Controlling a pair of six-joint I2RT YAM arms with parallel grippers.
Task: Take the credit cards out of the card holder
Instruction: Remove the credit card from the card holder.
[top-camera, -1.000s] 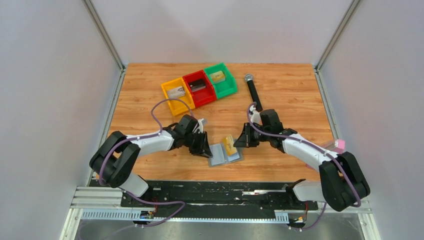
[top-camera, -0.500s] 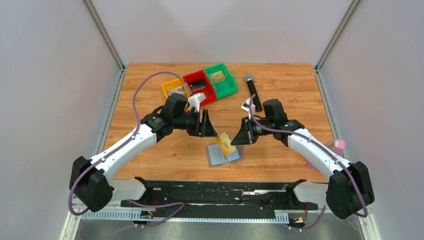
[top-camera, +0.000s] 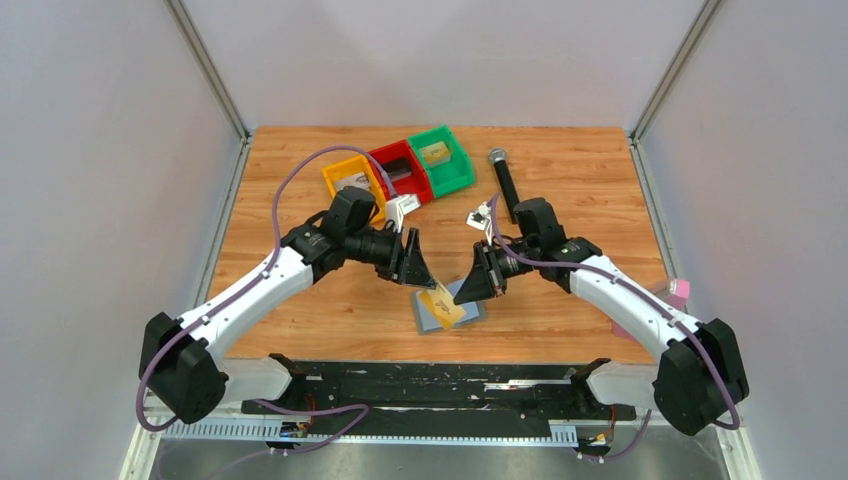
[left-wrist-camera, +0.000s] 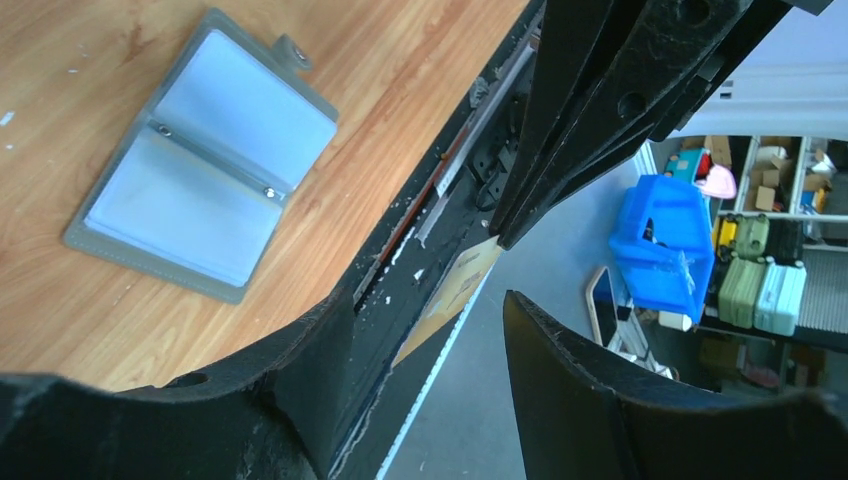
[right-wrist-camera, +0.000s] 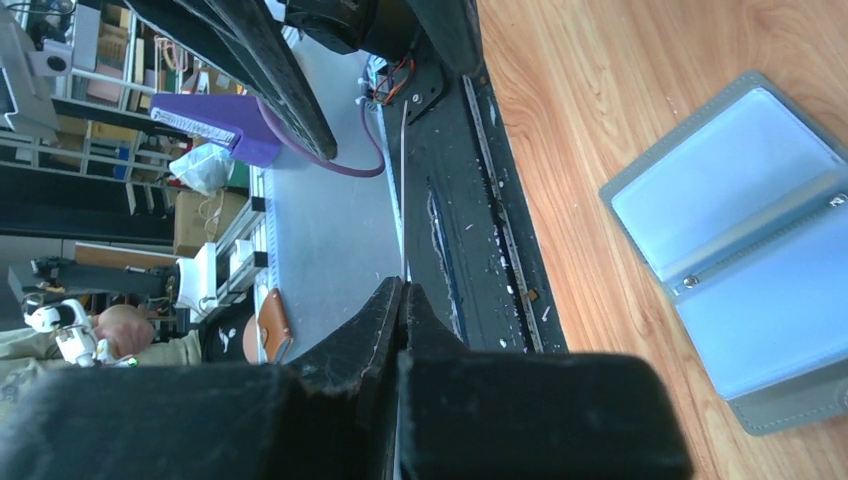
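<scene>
The card holder (top-camera: 455, 312) lies open and flat on the wood near the front edge, its two pale panels bare (left-wrist-camera: 205, 165) (right-wrist-camera: 745, 235). My right gripper (top-camera: 464, 294) is shut on a tan-gold credit card (top-camera: 441, 306), held tilted high above the holder's left side. In the right wrist view only the card's thin edge (right-wrist-camera: 403, 210) shows ahead of the closed right gripper (right-wrist-camera: 402, 288). My left gripper (top-camera: 424, 279) is open just left of it. In the left wrist view the card (left-wrist-camera: 455, 292) hangs between the left gripper's (left-wrist-camera: 425, 300) spread fingers, touching neither.
Yellow (top-camera: 343, 172), red (top-camera: 384, 157) and green (top-camera: 457, 165) bins sit in a row at the back, each with a card inside. A black microphone (top-camera: 504, 182) lies right of them. A pink object (top-camera: 680, 291) rests at the table's right edge.
My left gripper let go of the holder's left edge, rose and opened. My right gripper pulled the tan-gold card off the holder and carried it left, into the left gripper's gap.
</scene>
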